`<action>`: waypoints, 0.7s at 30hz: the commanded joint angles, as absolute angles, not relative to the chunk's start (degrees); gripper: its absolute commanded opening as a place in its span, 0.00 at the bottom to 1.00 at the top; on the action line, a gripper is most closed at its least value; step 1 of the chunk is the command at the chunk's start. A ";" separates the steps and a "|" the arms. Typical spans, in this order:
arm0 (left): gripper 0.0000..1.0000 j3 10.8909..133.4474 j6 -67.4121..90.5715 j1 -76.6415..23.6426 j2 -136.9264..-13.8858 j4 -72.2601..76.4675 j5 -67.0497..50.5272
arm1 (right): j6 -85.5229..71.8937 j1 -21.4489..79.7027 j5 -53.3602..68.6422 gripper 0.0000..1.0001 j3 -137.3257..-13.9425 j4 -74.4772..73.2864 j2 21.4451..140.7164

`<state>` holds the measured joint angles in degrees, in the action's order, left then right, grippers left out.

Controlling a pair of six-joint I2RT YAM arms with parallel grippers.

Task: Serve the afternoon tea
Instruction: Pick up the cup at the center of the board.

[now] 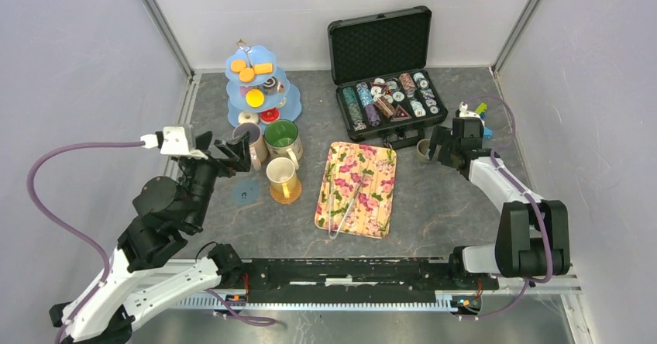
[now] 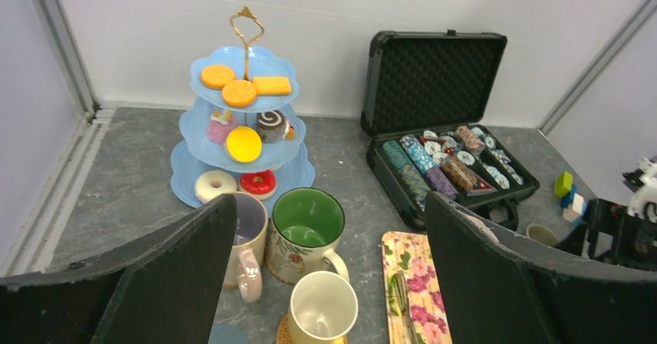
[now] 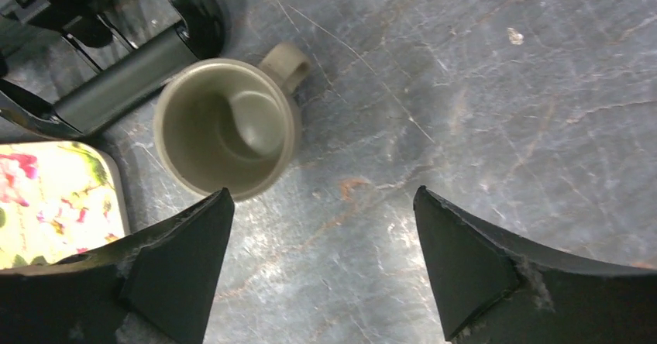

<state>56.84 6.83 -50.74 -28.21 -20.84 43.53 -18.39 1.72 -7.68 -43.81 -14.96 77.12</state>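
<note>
Right tool (image 3: 321,193), fingers apart and empty, hovers over the tabletop (image 3: 503,88) just beside a small olive cup (image 3: 226,127), probably lining up a grasp. Left tool (image 1: 225,149), also apart, faces the green-lined mug (image 2: 306,220), grouped with other mugs before the blue cake stand (image 2: 190,177)

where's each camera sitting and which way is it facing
top external: above and behind the arm bases, looking down over the table; left arm and right arm both show.
left wrist: high, facing forward at the tiered stand, green-lined mug and chip case; its open fingers frame the bottom.
right wrist: facing straight down at a small olive cup; open fingers below.
shared: the floral tray appears in all three.
</note>
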 commanded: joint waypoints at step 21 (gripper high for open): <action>0.99 62.36 9.08 -50.54 -35.57 -23.75 36.03 | 15.33 3.61 5.20 0.76 -60.75 -20.49 88.23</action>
